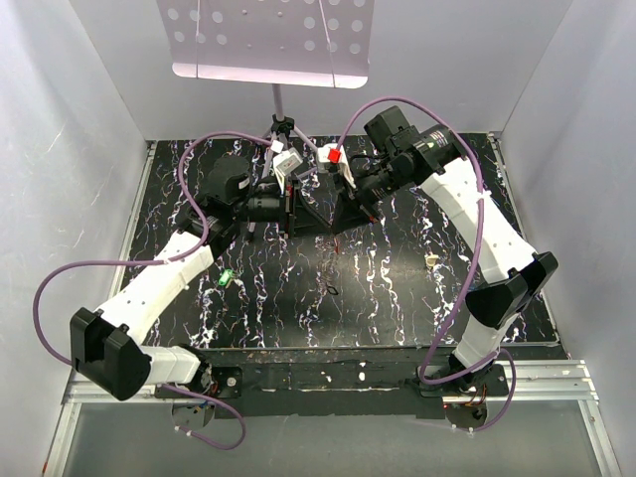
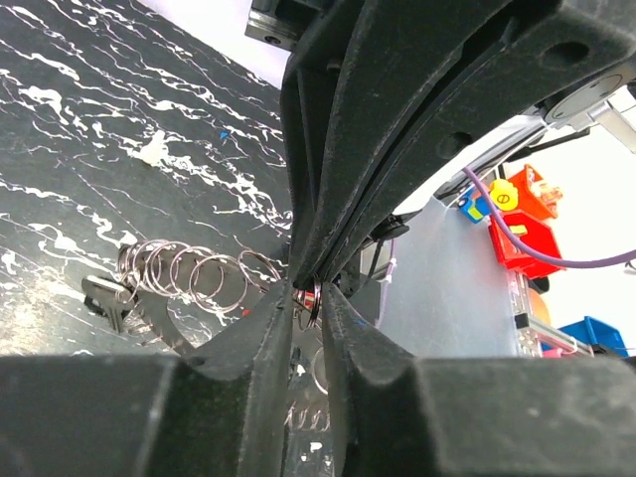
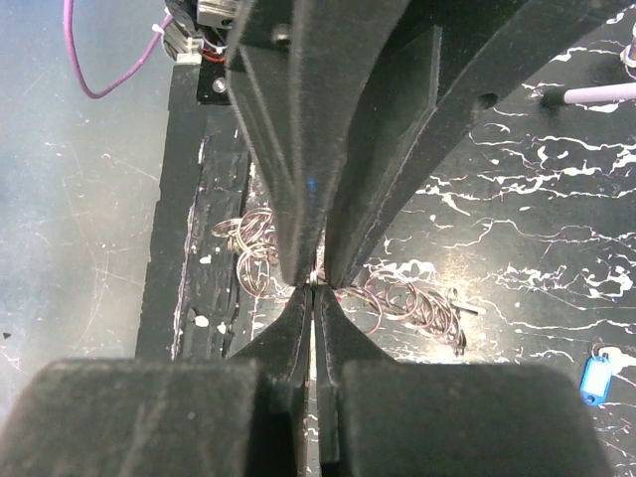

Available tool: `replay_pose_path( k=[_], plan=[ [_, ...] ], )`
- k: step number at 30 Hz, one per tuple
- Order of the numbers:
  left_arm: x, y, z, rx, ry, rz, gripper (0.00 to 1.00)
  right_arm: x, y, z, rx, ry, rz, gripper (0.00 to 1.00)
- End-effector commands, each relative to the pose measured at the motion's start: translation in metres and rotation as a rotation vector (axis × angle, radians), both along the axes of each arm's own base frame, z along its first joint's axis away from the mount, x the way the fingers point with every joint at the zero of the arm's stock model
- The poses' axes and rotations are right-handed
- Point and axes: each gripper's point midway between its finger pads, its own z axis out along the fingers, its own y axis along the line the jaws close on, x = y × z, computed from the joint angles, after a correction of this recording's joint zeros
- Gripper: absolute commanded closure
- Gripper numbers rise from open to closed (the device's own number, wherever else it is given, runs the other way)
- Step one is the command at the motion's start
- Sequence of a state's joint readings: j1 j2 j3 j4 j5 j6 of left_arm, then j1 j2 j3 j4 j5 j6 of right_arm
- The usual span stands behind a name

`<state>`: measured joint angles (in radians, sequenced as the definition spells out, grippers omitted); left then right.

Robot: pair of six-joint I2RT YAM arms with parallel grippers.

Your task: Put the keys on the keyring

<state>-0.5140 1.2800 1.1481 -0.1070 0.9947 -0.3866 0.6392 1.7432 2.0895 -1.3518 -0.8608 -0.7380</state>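
1. The 2 arms meet over the far middle of the black, white-veined table [image 1: 397, 298], fingertips nose to nose.
2. The right gripper [image 3: 314, 293] has its claw pressed together on the wire of the large thin grey metal keyring [image 2: 189, 273], whose small wire loops fan out to either side of the pinch.
3. The left gripper [image 2: 308, 298] has its fingers nearly together with the same wire in the slit between them. I cannot tell whether they clamp it.
4. A small green-headed key [image 1: 226, 279] lies on the left, by the left arm.
5. A cream-headed key [image 1: 431, 260] lies on the right.
6. A blue-headed key [image 3: 596, 378] also lies loose on the table.
7. A perforated white music stand [image 1: 270, 40] stands at the far edge.
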Motion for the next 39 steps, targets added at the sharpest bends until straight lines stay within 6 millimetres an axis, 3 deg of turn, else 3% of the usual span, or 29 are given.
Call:
replay_pose_path(
  k=[1,4,10,14,18,20,27,31,39],
  plan=[
    [-0.005,0.000,0.012,-0.005,-0.031,-0.029,0.88,-0.044,-0.024,0.002,-0.090,0.192,0.026,0.99],
    [-0.006,0.000,0.008,0.013,-0.030,-0.034,0.99,-0.045,-0.024,0.002,-0.089,0.196,0.026,0.99],
    [-0.006,0.005,0.014,0.017,-0.075,-0.007,1.00,-0.047,-0.021,0.008,-0.065,0.213,0.031,0.98],
    [-0.011,0.010,0.034,-0.067,-0.171,0.043,1.00,-0.050,-0.022,0.027,-0.001,0.219,0.025,0.60],
    [-0.018,0.022,0.057,-0.239,-0.309,0.144,1.00,-0.046,-0.029,0.063,0.142,0.226,0.001,0.47],
    [-0.021,0.032,0.077,-0.394,-0.372,0.220,1.00,-0.045,-0.032,0.079,0.213,0.228,-0.001,0.46],
    [-0.016,0.054,0.104,-0.765,-0.282,0.341,1.00,-0.046,-0.026,0.104,0.356,0.233,0.007,0.46],
    [-0.013,0.056,0.110,-0.853,-0.220,0.348,1.00,-0.044,-0.022,0.112,0.385,0.256,-0.008,0.47],
    [-0.016,0.045,0.116,-0.912,-0.188,0.316,1.00,-0.012,-0.008,0.112,0.373,0.248,-0.120,0.50]
  ],
)
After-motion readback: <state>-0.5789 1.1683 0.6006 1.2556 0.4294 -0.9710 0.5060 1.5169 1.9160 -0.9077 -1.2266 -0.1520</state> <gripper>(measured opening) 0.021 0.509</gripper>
